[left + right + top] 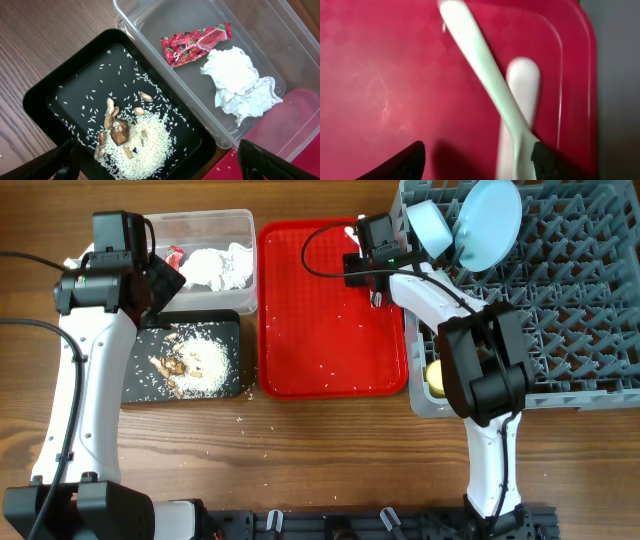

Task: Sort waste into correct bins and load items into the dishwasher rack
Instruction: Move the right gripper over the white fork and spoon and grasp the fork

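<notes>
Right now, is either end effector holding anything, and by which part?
Nothing is held. The left end effector hangs open and empty; the right end effector stands open around the white cutlery handles.

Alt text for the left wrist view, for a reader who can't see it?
A shallow black rectangular tray holds loose white rice and brown food scraps; beside it, a clear plastic tub contains a red crinkled snack wrapper and crumpled white paper napkins. The left claw hangs open above.

Both white arms stretch forward, the left nearly straight with its left hand (160, 280) tipped downward and fingers (270, 162) spread wide, the right bent at the elbow, its right hand (376, 292) lowered with fingers (402, 162) parted.
</notes>
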